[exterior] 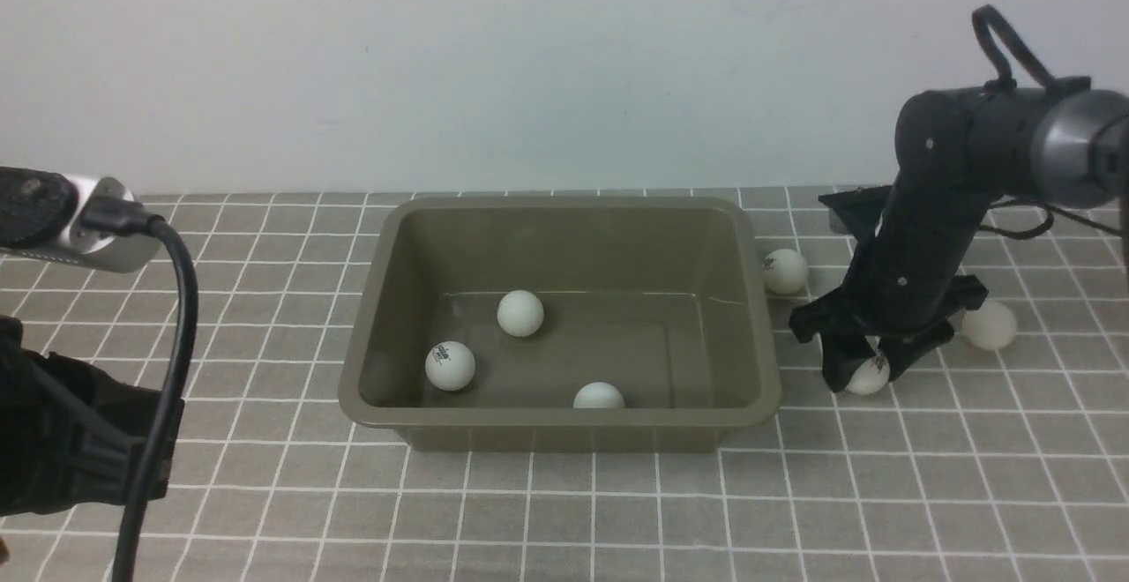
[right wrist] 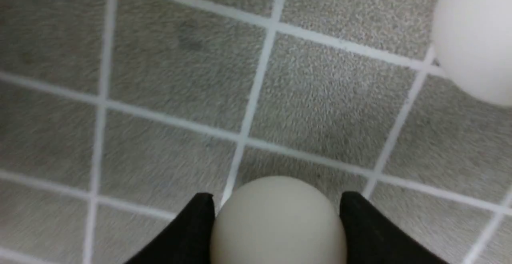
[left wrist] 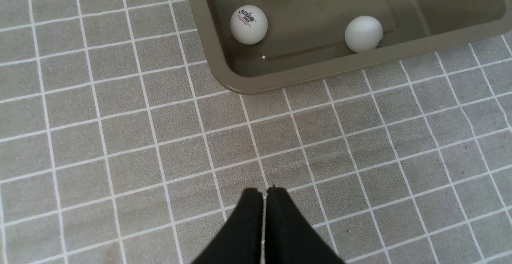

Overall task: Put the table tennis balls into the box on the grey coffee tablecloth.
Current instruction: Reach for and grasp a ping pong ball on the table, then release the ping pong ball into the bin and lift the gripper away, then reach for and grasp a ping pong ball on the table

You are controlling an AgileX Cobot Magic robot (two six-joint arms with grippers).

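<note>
Right gripper of mine has one finger on each side of a white ball; I can't tell if I'm pinching it yet. My left gripper is pressed together. The ball looks light, hard and slippery, so I should squeeze gently around its fat middle.

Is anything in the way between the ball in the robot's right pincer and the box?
Yes, maybe: the box's right wall stands between the ball in the right pincer and the inside. Another ball sits beside that wall, but farther back.
</note>
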